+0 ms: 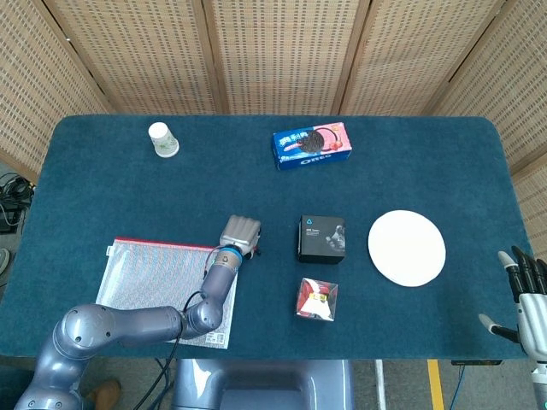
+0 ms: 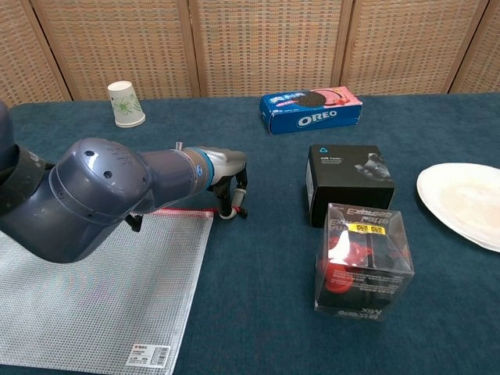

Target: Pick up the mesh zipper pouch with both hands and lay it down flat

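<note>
The mesh zipper pouch [image 1: 162,286] [image 2: 101,289] lies flat on the blue table at the near left, its red zipper edge facing away from me. My left hand [image 1: 240,232] [image 2: 226,176] is at the pouch's far right corner, fingers curled down with their tips at the zipper's end. Whether they pinch the pull is hidden. My right hand [image 1: 530,299] hangs off the table's near right corner, fingers apart and holding nothing; the chest view does not show it.
Just right of the left hand stands a black box [image 1: 321,238] [image 2: 348,181], with a clear box [image 1: 316,299] [image 2: 363,262] in front of it. A white plate [image 1: 407,248] [image 2: 465,203] lies right. An Oreo box [image 1: 312,146] [image 2: 310,108] and a paper cup [image 1: 162,140] [image 2: 125,103] stand at the back.
</note>
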`<state>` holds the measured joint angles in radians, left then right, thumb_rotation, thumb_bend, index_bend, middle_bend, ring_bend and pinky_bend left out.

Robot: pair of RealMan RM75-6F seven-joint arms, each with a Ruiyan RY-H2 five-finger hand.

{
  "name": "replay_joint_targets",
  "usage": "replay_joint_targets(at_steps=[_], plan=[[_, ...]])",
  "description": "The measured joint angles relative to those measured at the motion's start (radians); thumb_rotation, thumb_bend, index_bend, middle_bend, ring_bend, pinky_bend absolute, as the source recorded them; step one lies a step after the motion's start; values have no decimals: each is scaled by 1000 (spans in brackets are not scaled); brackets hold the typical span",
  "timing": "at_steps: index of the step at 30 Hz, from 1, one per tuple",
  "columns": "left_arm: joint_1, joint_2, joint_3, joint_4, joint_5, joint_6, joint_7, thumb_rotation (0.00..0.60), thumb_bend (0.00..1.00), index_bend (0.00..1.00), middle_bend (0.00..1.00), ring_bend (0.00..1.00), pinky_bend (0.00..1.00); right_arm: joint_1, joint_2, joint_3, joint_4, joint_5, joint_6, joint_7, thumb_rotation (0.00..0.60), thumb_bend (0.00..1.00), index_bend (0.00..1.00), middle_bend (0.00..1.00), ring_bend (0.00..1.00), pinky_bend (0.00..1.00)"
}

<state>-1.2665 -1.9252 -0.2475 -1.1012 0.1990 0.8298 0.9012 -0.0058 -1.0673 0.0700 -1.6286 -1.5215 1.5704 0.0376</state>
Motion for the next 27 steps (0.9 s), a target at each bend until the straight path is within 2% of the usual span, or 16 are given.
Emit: replay_joint_targets(at_steps=[4, 13, 23, 27], plan=[[2, 4, -3, -8, 2, 1, -1, 600, 635, 630, 1000, 991, 1000, 0, 1, -1, 0, -1, 0, 2, 600, 0, 37, 0, 0, 0], [11, 41, -18, -67, 37, 17, -22, 600, 667, 639, 1000, 991, 1000, 1, 0, -3, -1, -3, -1, 0, 600, 0, 37, 0, 0, 0], [44, 165, -39, -243, 98, 57, -76, 600, 670, 659, 1000, 991, 1000, 3, -7, -8, -4, -9, -7, -14, 600, 0, 37, 0, 0, 0], [65, 220, -51, -312, 140, 68, -123, 600, 706, 665, 1000, 991, 1000, 6, -7, -10, -1, -10, -14, -2, 600, 0, 37, 0, 0, 0]])
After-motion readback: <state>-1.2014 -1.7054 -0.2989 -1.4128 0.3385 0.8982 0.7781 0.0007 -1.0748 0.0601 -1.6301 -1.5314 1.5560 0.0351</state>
